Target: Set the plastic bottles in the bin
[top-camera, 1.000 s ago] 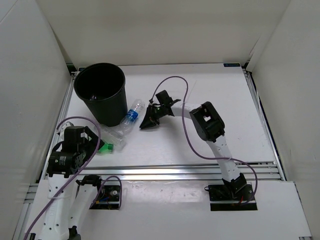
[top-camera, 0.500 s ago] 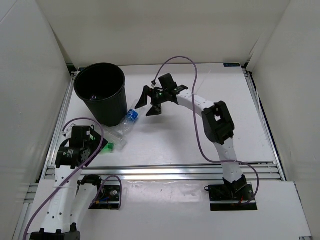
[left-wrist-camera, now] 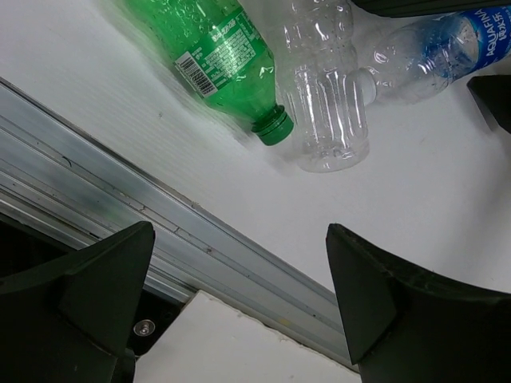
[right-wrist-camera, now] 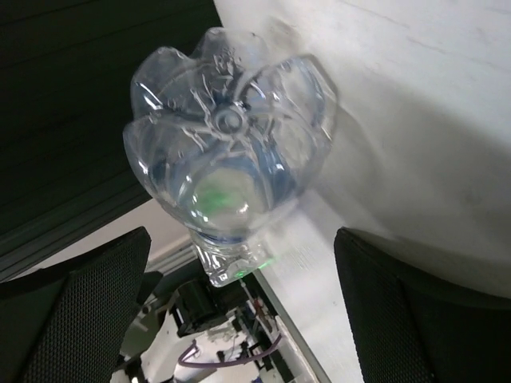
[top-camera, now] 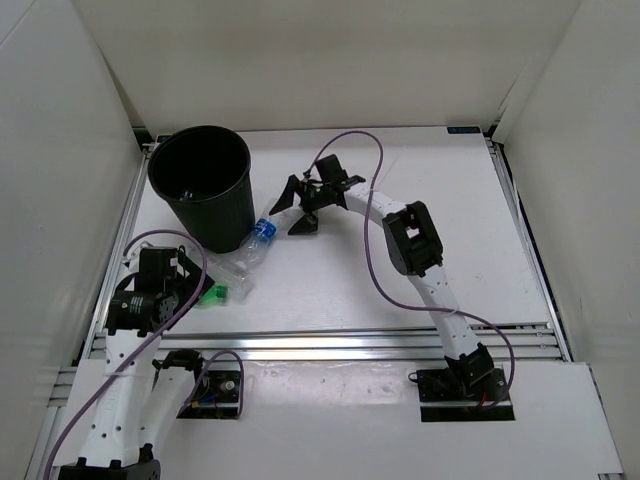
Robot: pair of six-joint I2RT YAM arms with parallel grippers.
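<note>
Since three plastic bottles (top-camera: 232,268) lay beside the bin (top-camera: 215,215) near the tabletop's far left corner, both tools gaped wide and empty: right gripper (top-camera: 295,210) facing the blue-label bottle (top-camera: 262,230), left gripper (left-wrist-camera: 239,303) above the green bottle (left-wrist-camera: 215,48).

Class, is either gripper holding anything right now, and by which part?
Nothing is held. The left gripper and right gripper both have open jaws; the clear blue-labelled plastic bottle lies ungripped.

Glossy translucent green plastic bottle (left-wrist-camera: 219,52), clear crinkled plastic bottle (left-wrist-camera: 327,104), brushed metal rail (left-wrist-camera: 96,171) — matt white table (left-wrist-camera: 447,207).
</note>
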